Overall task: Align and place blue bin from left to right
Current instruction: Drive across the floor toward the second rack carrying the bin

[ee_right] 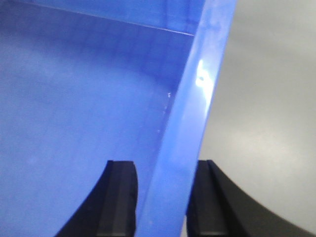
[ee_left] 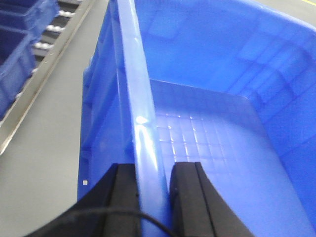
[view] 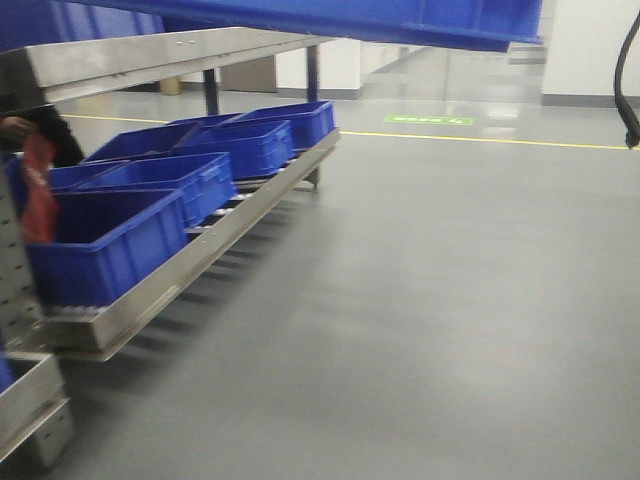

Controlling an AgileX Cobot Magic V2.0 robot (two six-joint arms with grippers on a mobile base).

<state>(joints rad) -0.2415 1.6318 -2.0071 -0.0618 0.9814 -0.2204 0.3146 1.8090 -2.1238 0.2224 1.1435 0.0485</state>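
The blue bin (view: 400, 18) is held up in the air; the front view shows only its underside along the top edge. In the left wrist view my left gripper (ee_left: 152, 173) is shut on the bin's left rim (ee_left: 136, 89), one finger outside the wall and one inside. In the right wrist view my right gripper (ee_right: 165, 170) is shut on the opposite rim (ee_right: 197, 98) in the same way. The bin's inside (ee_left: 207, 123) holds nothing.
A slanted metal roller rack (view: 190, 260) runs along the left with several blue bins (view: 110, 245) in a row on it. Its upper shelf (view: 150, 55) reaches under the held bin. A person with a red item (view: 38, 190) stands at far left. Grey floor with a yellow line (view: 480, 140) lies ahead.
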